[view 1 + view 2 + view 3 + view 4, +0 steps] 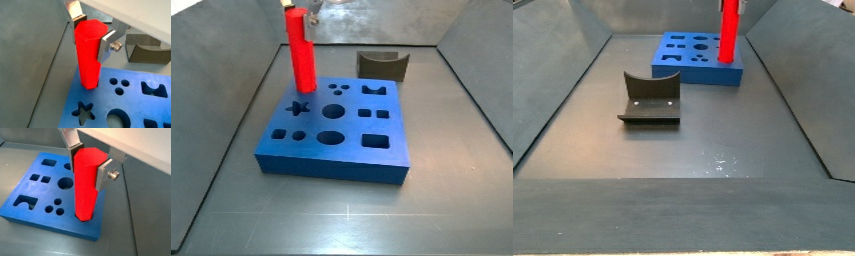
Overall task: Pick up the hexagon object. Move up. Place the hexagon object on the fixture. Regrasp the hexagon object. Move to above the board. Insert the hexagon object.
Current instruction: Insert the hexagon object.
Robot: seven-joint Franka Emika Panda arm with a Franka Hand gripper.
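Insert step: hexagon object (85, 183) upright over the board (40, 193).
Gripper (90, 31) clamped on its top; we align tip to hole, then descend straight.

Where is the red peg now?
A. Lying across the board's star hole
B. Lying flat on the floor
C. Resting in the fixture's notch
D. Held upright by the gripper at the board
D: the gripper clamps the peg upright, lower end at the board; the fixture is empty.
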